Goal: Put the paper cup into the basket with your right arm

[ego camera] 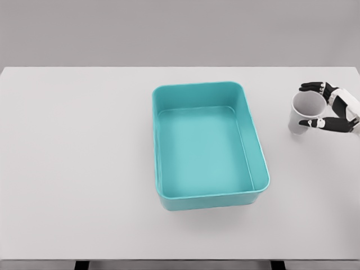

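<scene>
A white paper cup (304, 110) stands upright on the table, to the right of the basket, its mouth facing up. My right hand (316, 105) reaches in from the right edge, with its dark fingers (313, 86) curled around the cup's far side and its thumb (319, 122) against the near side. The teal basket (255, 147) is a rectangular tub in the middle of the table, with nothing inside it. The left arm does not show.
The white table (79, 163) spreads wide to the left of the basket. Its front edge runs along the bottom of the view, and a grey wall rises behind it.
</scene>
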